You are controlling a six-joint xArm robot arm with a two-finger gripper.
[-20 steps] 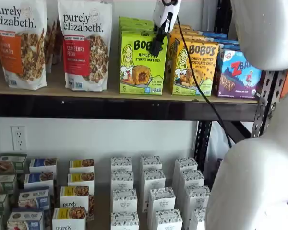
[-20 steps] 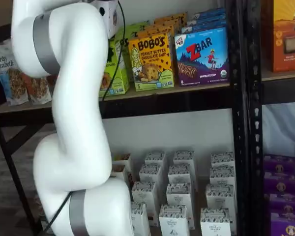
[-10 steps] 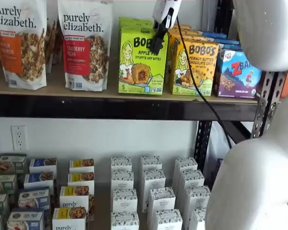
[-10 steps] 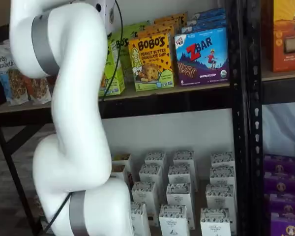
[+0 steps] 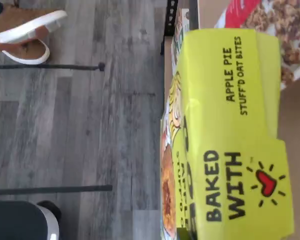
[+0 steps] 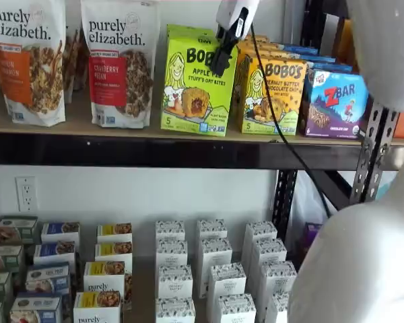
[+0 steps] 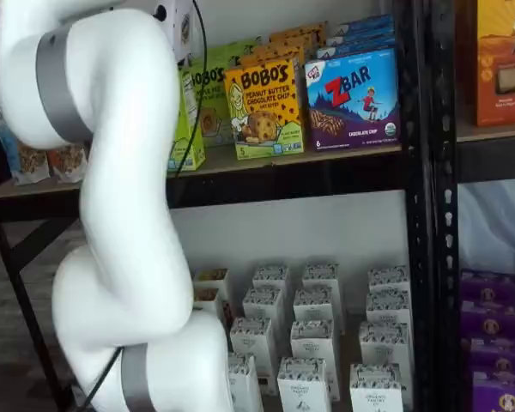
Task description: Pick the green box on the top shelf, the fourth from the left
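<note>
The green box stands on the top shelf between a purely elizabeth granola bag and the yellow-orange Bobo's box. It sits forward of its row and leans a little. My gripper comes down from above with its black fingers closed on the box's top right edge. In a shelf view the box is mostly hidden behind my arm. The wrist view shows the box's lime top close up, over the floor.
More green boxes stand behind the front one. A blue ZBar box is at the right. The black beam fronts the shelf. Small white cartons fill the level below. A shoe shows on the floor.
The green box has come forward out of its row with the gripper on it, and looks bigger and more tilted. My arm has eased back a little.
</note>
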